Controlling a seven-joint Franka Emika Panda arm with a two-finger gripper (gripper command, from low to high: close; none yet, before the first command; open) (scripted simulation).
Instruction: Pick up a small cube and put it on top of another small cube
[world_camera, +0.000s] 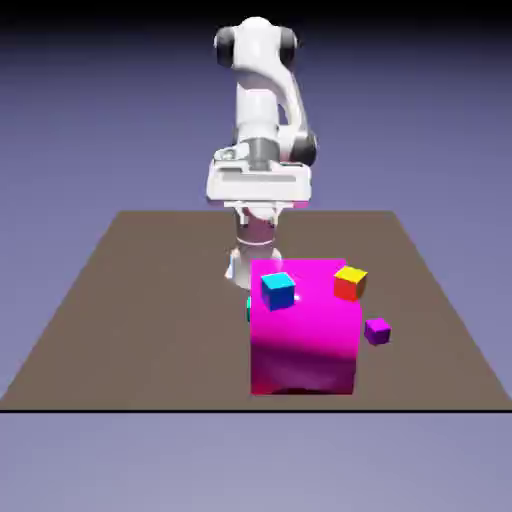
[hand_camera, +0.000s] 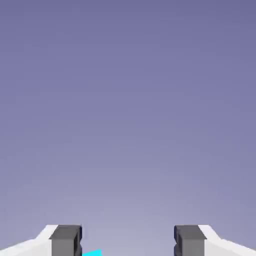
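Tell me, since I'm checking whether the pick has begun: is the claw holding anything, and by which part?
Nothing is held. The claw is open, with only backdrop between its fingers; the purple cube sits on the table.

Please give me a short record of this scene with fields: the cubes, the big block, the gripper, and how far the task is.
purple cube: on the table, at the exterior view's right of the big block, not held
red cube: yellow top, nothing stacked on it; whether it rests on the block or behind it is unclear
blue cube: cyan top
big block: glossy magenta, tallest thing on the table
gripper: open, nothing between its fingers; only backdrop ahead
task state: stacking not yet done
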